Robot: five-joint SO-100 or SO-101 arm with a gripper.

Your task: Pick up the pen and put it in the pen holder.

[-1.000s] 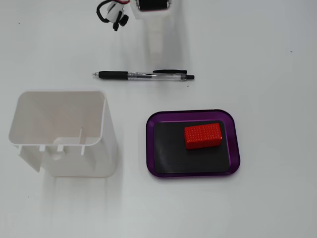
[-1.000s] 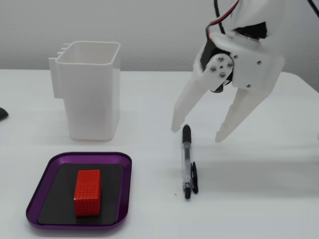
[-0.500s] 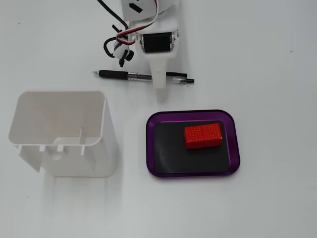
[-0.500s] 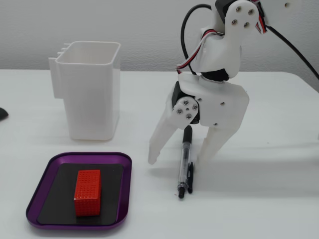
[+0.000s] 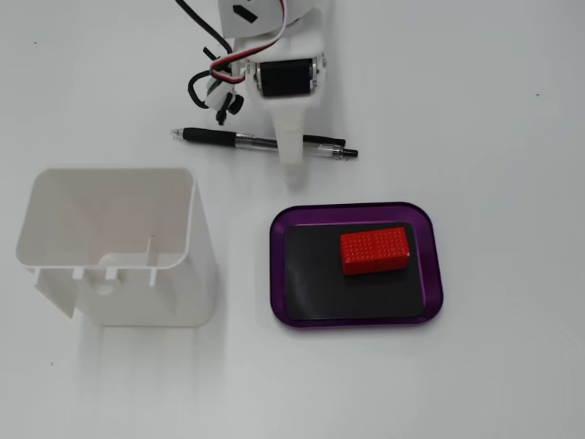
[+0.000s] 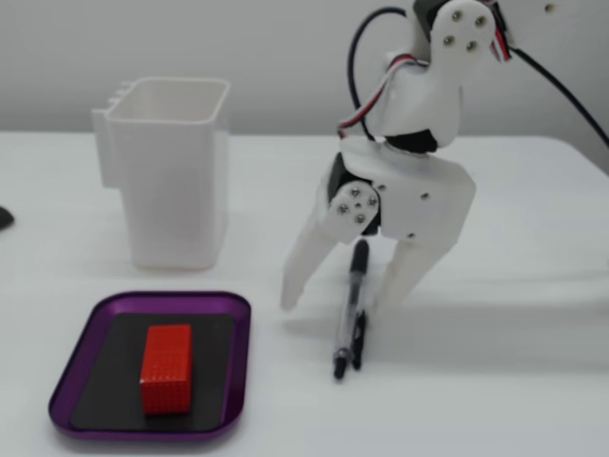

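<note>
The pen was seen lying flat on the table, between the spread fingers of the gripper, which had not closed on it. Nothing was yet lifted; grasping and carrying to the pen holder, well apart from the fingers, remained. Whether a fingertip touched the pen could not be made out.
</note>
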